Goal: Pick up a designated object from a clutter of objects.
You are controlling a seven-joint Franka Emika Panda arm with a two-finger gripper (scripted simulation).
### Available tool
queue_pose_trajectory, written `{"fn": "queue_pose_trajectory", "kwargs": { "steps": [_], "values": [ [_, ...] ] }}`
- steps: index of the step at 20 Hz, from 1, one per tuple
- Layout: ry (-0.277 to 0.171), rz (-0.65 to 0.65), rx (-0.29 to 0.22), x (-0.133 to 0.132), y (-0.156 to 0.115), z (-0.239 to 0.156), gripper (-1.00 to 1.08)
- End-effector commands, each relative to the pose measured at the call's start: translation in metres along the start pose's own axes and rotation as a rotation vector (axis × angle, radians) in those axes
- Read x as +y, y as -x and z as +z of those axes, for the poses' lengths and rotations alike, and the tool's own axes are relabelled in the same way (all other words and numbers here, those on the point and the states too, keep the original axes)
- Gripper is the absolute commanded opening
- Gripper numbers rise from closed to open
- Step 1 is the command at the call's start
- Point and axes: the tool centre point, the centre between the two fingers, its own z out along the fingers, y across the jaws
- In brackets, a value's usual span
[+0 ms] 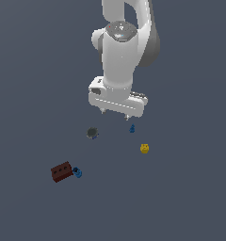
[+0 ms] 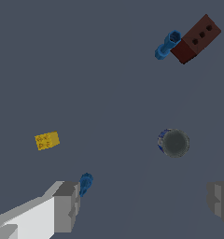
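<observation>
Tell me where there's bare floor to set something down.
Widest bare patch: between the brown brick and yellow lump. Crowded: brick touching a blue piece, and under the gripper around the grey lump and narrow blue piece.

The tapered piece (image 1: 132, 128) stood at the middle of the table (image 1: 190, 197). The lump (image 1: 144, 148) lay near it at five o'clock, the round lump (image 1: 92, 133) at nine, the brick (image 1: 61, 172) well off at eight, the chunkier piece (image 1: 77, 172) touching its three-o'clock end.
</observation>
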Motion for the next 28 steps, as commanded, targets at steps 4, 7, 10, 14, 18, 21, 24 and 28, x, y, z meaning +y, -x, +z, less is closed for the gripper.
{"fn": "queue_pose_trajectory", "kwargs": {
  "steps": [4,7,10,14,18,21,24,28],
  "values": [
    [-0.004,0.101,0.005,-0.018,0.013,0.028,1.00],
    [-0.007,0.155,0.006,-0.027,0.021,0.042,1.00],
    [-0.010,0.209,0.008,-0.035,0.030,0.057,1.00],
    [-0.015,0.282,0.009,-0.046,0.043,0.075,1.00],
    [-0.020,0.354,0.009,-0.056,0.057,0.093,1.00],
    [-0.025,0.409,0.009,-0.063,0.068,0.106,1.00],
    [-0.029,0.457,0.008,-0.068,0.078,0.117,1.00],
    [-0.034,0.509,0.007,-0.074,0.089,0.128,1.00]
  ]
}}
